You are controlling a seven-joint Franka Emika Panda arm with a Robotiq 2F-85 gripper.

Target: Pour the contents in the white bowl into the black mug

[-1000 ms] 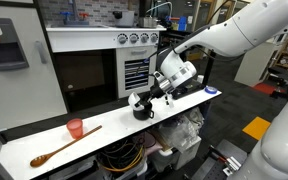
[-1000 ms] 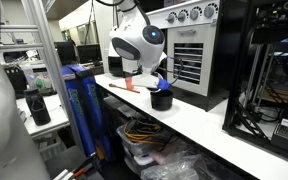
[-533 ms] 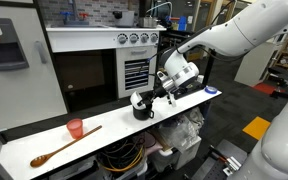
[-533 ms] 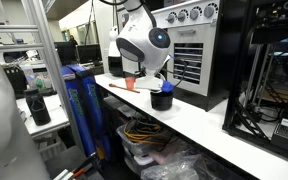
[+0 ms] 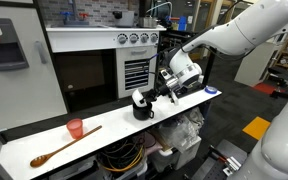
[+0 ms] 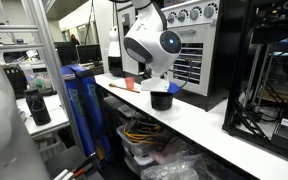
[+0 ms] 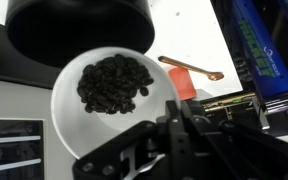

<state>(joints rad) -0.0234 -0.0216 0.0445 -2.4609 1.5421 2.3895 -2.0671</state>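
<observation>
In the wrist view the white bowl (image 7: pixel 76 128) holds a heap of dark bits (image 7: pixel 114 82) and is tipped toward the mug. My gripper (image 7: pixel 174 108) is shut on its near rim. The black mug (image 7: pixel 79 30) lies just past the bowl's far edge, partly under it. In both exterior views the bowl (image 5: pixel 138 97) hangs right above the mug (image 5: pixel 142 109) (image 6: pixel 162 101) on the white counter. The gripper (image 5: pixel 154 96) reaches in from the side. In the exterior view with the blue rack the bowl shows below the arm's wrist (image 6: pixel 152 45).
A small pink-red cup (image 5: pixel 75 128) (image 7: pixel 184 85) and a wooden spoon (image 5: pixel 64 146) (image 7: pixel 189 67) lie farther along the counter (image 5: pixel 104 140). A blue item (image 5: pixel 212 91) rests near the counter's other end. An oven-like cabinet (image 5: pixel 94 65) stands behind.
The arm has shifted slightly with the bowl, keeping it over the mug. The jaws stayed shut on the bowl.
</observation>
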